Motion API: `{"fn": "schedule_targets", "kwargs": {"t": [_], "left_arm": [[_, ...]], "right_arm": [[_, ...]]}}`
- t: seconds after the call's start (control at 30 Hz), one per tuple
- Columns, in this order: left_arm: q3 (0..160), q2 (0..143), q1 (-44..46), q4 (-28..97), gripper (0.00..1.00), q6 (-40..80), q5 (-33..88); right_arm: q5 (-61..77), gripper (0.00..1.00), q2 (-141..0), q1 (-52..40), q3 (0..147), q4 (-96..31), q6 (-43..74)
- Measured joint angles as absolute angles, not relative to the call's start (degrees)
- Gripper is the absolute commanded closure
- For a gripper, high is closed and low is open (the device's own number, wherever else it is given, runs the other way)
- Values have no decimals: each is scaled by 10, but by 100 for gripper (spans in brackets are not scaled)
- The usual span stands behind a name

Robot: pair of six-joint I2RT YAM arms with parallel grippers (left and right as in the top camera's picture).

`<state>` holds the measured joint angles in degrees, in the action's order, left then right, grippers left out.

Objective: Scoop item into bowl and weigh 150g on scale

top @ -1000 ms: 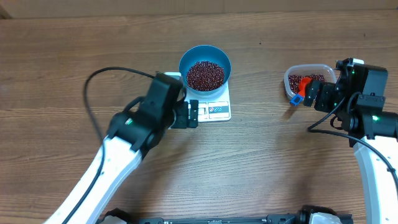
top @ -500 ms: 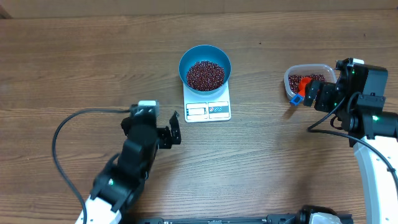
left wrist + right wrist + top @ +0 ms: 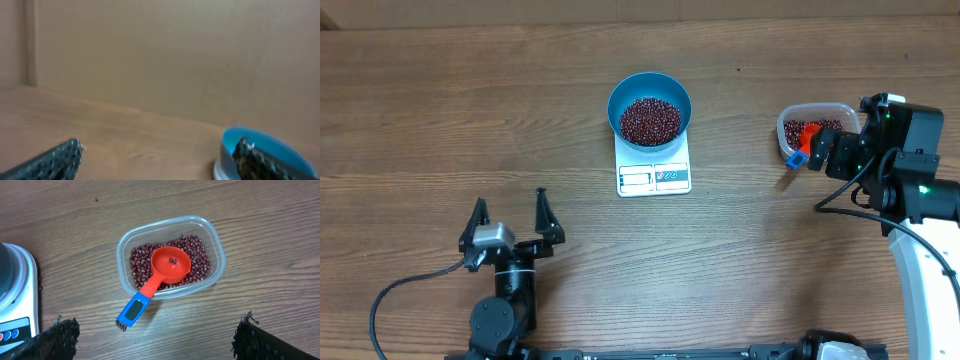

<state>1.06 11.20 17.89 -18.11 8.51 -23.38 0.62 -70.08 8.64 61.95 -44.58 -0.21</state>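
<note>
Away from the scale (image 3: 654, 177) went the left gripper (image 3: 509, 200), now near-left, spread and empty. Beans (image 3: 650, 120) filled the blue bowl (image 3: 616, 100) on the scale. The right gripper (image 3: 820, 150) hung spread by the tub (image 3: 215, 245), the scoop (image 3: 170, 266) lying inside. Scooping looked done; the display was unreadable.

Soft, even light covers the tabletop (image 3: 420, 120) with only faint shadows and no glare, the overhead and right wrist views are sharp, while the left wrist view is dimmer and blurred throughout, its bowl (image 3: 285, 149) at 4 o'clock smeared.
</note>
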Motion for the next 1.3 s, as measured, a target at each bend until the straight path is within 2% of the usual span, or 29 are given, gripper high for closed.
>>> {"fn": "schedule_targets", "kwargs": {"t": [0.2,0.47,0.73,1.3], "left_arm": [[5,20,109,-69,0,38,-164],[5,8,62,40,0,28,-65],[5,8,48,44,0,46,-21],[5,8,48,45,0,56,-19]], "right_arm": [[6,0,-701,86,620,-446,-2],[6,0,-701,86,620,-446,-2],[6,0,-701,86,620,-446,-2],[6,0,-701,86,620,-446,-2]]}}
